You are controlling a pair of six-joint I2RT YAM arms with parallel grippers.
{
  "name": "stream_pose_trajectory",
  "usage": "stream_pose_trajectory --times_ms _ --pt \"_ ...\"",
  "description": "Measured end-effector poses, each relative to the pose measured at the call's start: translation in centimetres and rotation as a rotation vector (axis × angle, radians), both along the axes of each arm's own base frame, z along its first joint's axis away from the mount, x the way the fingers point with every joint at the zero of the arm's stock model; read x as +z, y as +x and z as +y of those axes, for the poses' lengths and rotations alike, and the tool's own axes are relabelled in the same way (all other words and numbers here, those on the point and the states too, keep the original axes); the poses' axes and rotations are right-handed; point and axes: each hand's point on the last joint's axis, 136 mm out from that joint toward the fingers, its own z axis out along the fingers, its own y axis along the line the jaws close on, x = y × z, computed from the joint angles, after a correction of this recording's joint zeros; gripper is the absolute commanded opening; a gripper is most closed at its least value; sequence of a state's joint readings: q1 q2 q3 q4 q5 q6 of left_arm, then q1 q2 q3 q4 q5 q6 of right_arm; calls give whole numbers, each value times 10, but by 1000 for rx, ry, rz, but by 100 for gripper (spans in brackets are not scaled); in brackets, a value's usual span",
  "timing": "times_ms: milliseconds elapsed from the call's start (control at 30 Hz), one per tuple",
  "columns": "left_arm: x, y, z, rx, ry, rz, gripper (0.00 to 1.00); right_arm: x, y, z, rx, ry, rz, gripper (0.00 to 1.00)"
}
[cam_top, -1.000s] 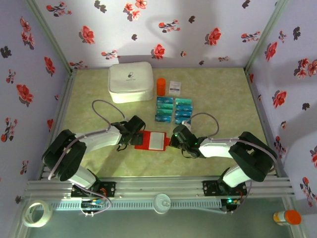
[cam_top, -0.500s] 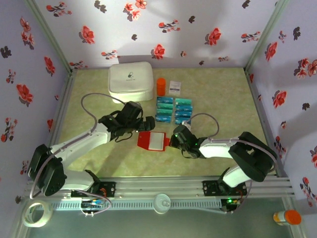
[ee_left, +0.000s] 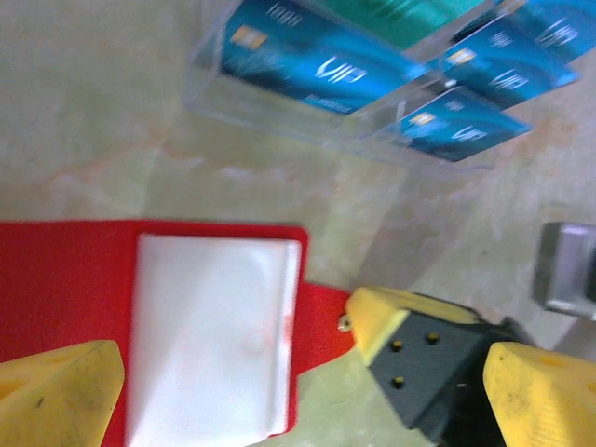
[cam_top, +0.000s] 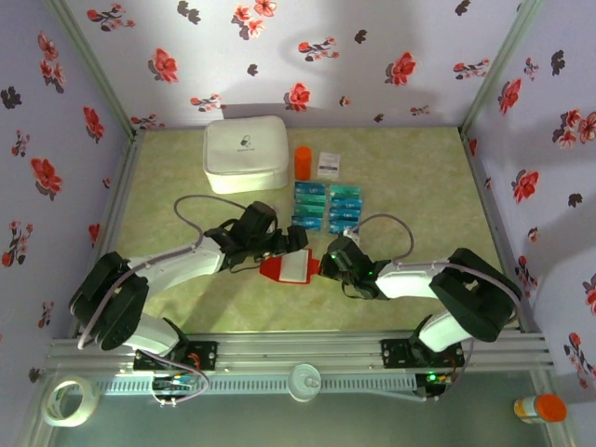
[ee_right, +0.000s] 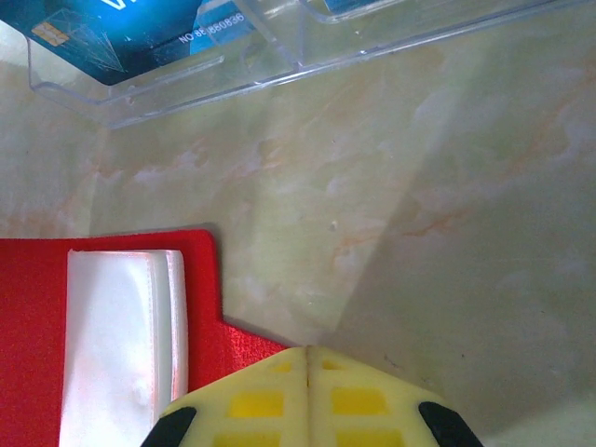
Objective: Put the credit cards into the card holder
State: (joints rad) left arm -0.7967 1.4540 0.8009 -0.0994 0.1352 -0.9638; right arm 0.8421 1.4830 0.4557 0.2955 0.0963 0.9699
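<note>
The card holder (cam_top: 291,269) lies open on the table, bright red with pale clear pockets (ee_left: 209,335) facing up. My right gripper (cam_top: 326,264) is shut, and its yellow tips (ee_right: 307,396) rest on the holder's red tab (ee_right: 244,346) at the right edge. My left gripper (cam_top: 287,246) hangs open well above the holder's far side, its yellow fingers (ee_left: 58,393) straddling the pockets. The credit cards (cam_top: 326,205), teal and blue, sit in clear trays (ee_left: 307,121) just beyond the holder. One blue card (ee_right: 121,37) is near my right gripper.
A large white zip case (cam_top: 245,155) stands at the back left, with an orange cylinder (cam_top: 303,162) and a small white packet (cam_top: 328,165) beside it. A tape roll (cam_top: 70,400) and an orange-capped bottle (cam_top: 540,408) lie outside the front rail.
My left gripper left the holder's left edge, rose toward the cards, then came back over the holder's far side, open throughout. The right gripper stayed on the tab.
</note>
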Motion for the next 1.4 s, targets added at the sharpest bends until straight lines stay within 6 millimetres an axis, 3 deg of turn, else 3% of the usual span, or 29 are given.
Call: stream_pose_trajectory --times_ms 167,533,867,1233,1400 --pt "-22 -11 15 10 41 24 100 0 -2 -1 2 3 1 0" --pt "-47 -20 39 7 123 0 100 0 -2 -1 3 5 -1 0" --pt "-51 -21 50 -11 176 -51 100 4 -5 6 53 -11 31 0" --pt "-51 -20 51 -23 196 -72 100 38 10 37 125 31 -7 0" --pt "-52 -20 52 -21 214 -80 100 30 14 47 144 28 21 0"
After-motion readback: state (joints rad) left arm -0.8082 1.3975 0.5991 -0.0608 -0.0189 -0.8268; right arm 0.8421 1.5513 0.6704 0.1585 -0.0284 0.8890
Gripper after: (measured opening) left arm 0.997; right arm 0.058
